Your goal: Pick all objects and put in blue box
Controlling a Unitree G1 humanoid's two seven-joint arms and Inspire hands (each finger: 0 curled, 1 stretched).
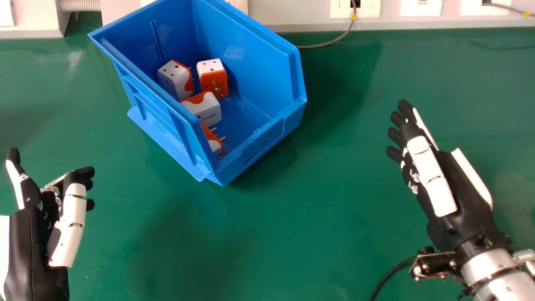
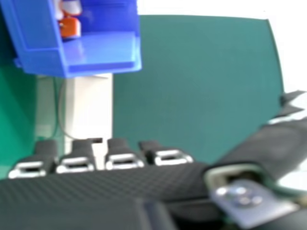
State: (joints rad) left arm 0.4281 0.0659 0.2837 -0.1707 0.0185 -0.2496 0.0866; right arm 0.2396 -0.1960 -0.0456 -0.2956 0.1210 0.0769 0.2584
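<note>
From where I'm standing, the blue box [image 1: 267, 144] sits upright on the green table [image 1: 334, 217], and the plugs are inside it. One white-and-orange plug [image 1: 177, 79] lies by the box's left wall, with a second plug [image 1: 213, 78] just to its right. A third plug [image 1: 205, 109] is nearer the robot, and a fourth plug [image 1: 215, 144] sits by the box's near corner. The left hand [image 1: 69, 225] is nearly closed, empty, left of the box and nearer the robot. The right hand [image 1: 432, 175], to the box's right, is spread and empty too, well apart from it.
</note>
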